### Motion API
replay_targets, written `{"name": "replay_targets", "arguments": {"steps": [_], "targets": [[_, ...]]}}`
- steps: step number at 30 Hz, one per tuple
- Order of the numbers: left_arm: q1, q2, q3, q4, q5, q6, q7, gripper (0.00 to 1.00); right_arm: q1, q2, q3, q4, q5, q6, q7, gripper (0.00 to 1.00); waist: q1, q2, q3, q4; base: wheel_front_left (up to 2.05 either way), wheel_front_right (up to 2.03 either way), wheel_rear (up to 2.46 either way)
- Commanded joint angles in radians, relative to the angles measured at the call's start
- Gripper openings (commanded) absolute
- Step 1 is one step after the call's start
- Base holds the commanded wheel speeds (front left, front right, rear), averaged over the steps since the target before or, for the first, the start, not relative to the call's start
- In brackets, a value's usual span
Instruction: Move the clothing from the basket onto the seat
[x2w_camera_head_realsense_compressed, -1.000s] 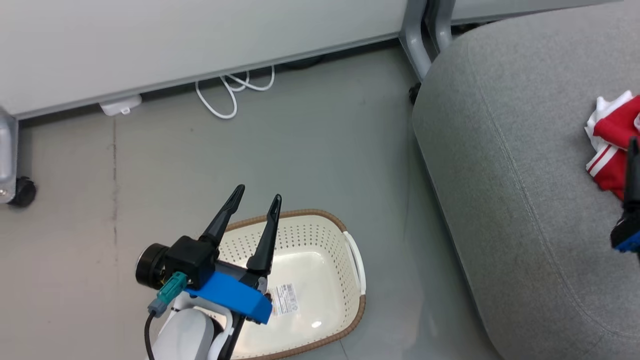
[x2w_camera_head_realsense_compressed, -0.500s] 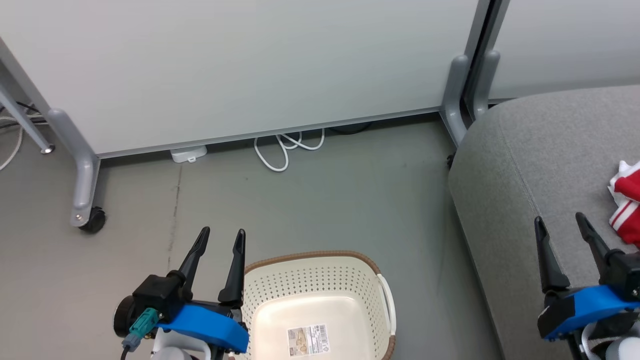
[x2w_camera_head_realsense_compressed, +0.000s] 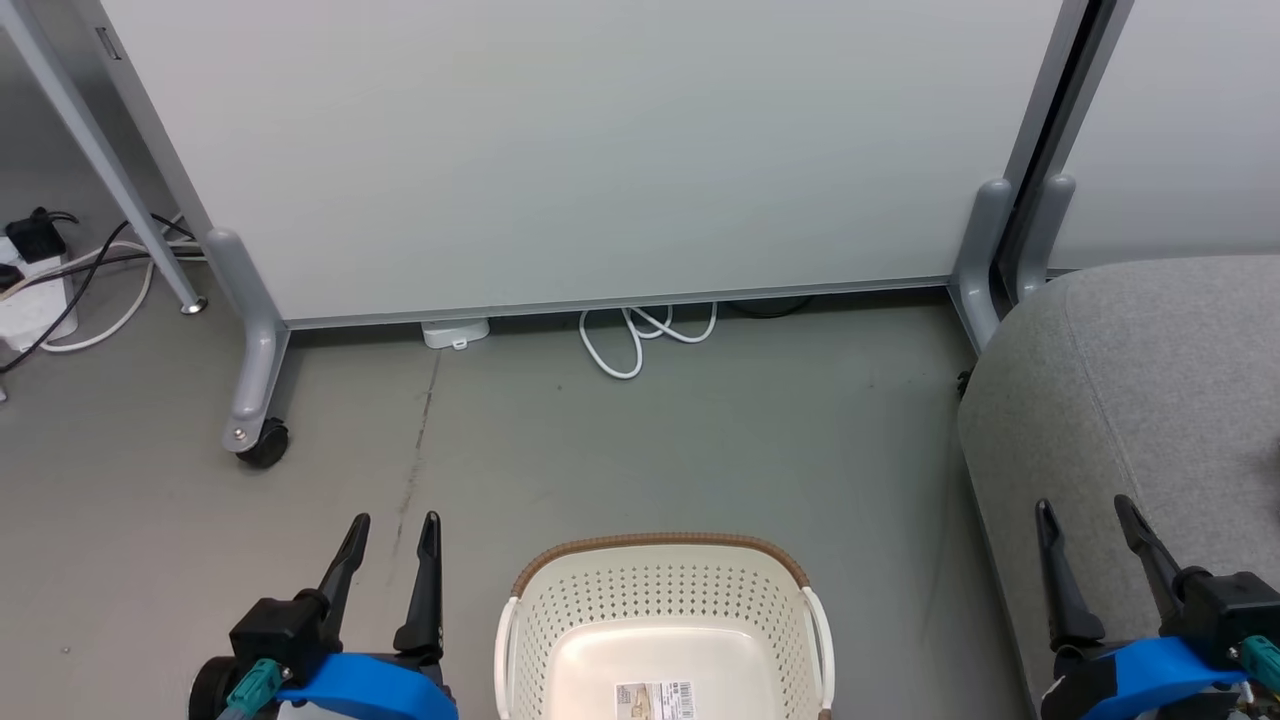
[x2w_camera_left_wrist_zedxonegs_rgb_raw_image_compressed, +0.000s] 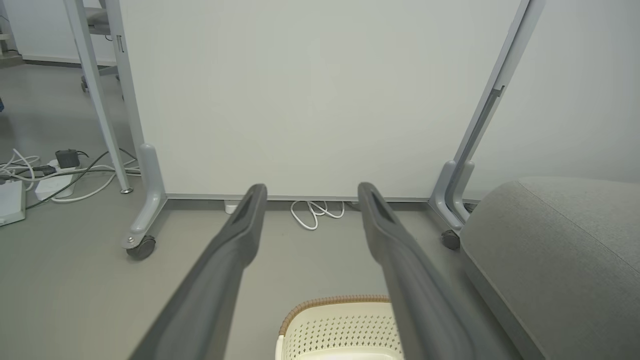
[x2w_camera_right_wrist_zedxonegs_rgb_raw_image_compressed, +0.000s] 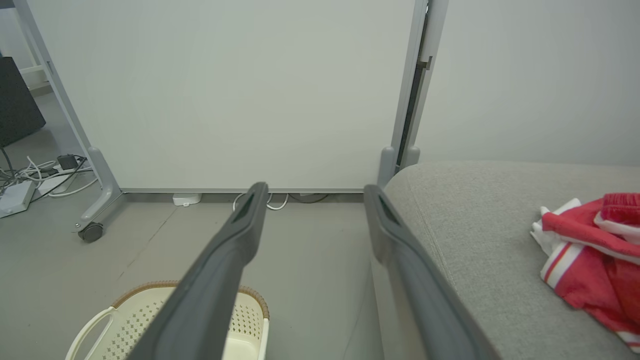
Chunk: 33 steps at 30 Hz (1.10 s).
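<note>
The cream basket (x2w_camera_head_realsense_compressed: 662, 590) with a brown rim stands on the floor at the bottom centre of the head view, holding nothing but its barcode sticker; its rim also shows in the left wrist view (x2w_camera_left_wrist_zedxonegs_rgb_raw_image_compressed: 335, 302) and the right wrist view (x2w_camera_right_wrist_zedxonegs_rgb_raw_image_compressed: 135, 295). The grey seat (x2w_camera_head_realsense_compressed: 1130, 400) rises at the right. Red and white clothing (x2w_camera_right_wrist_zedxonegs_rgb_raw_image_compressed: 595, 245) lies crumpled on the seat (x2w_camera_right_wrist_zedxonegs_rgb_raw_image_compressed: 475, 225). My left gripper (x2w_camera_head_realsense_compressed: 392, 525) is open at the basket's left. My right gripper (x2w_camera_head_realsense_compressed: 1085, 510) is open over the seat's front edge. Both are empty.
A pale partition panel (x2w_camera_head_realsense_compressed: 600, 150) on wheeled grey legs (x2w_camera_head_realsense_compressed: 255, 400) stands behind the basket. A white cable (x2w_camera_head_realsense_compressed: 640, 335) loops on the floor at its foot. A power strip with cords (x2w_camera_head_realsense_compressed: 40, 290) lies at the far left.
The head camera has tilted up and the picture has shifted, so the clothing has left the head view. Both grippers have drawn back to the lower corners, still open.
</note>
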Motion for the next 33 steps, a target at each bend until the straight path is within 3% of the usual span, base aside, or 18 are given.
{"name": "replay_targets", "arguments": {"steps": [1, 18, 19, 25, 33], "targets": [[0.006, 0.001, 0.002, 0.005, 0.004, -0.002, -0.003, 1.0, 0.016, 0.007, -0.003, 0.003, -0.004, 0.0, -0.005, 1.0, 0.0002, -0.0001, -0.001, 0.006, 0.0, 0.0, 0.0], [0.015, -0.002, -0.002, 0.018, -0.02, -0.002, -0.003, 1.0, 0.004, 0.014, 0.009, 0.025, -0.005, 0.0, -0.009, 1.0, 0.0002, -0.0001, 0.005, 0.008, 0.0, 0.0, 0.0], [0.006, -0.004, -0.001, 0.017, -0.021, 0.0, 0.0, 0.0, 0.001, 0.012, 0.009, 0.024, -0.003, 0.0, -0.005, 0.0, 0.0002, -0.0001, 0.005, 0.008, 0.0, 0.0, 0.0], [0.035, -0.012, 0.001, 0.054, -0.032, 0.0, 0.009, 0.0, 0.0, 0.018, 0.005, 0.072, 0.009, 0.0, 0.006, 0.0, 0.0002, -0.0001, 0.005, 0.008, 0.0, 0.0, 0.0], [0.025, -0.016, 0.03, 0.031, -0.175, 0.0, 0.049, 0.0, -0.02, 0.017, 0.002, 0.084, 0.18, 0.0, 0.035, 0.0, 0.0002, -0.0001, 0.005, 0.002, 0.0, 0.0, 0.0]]}}
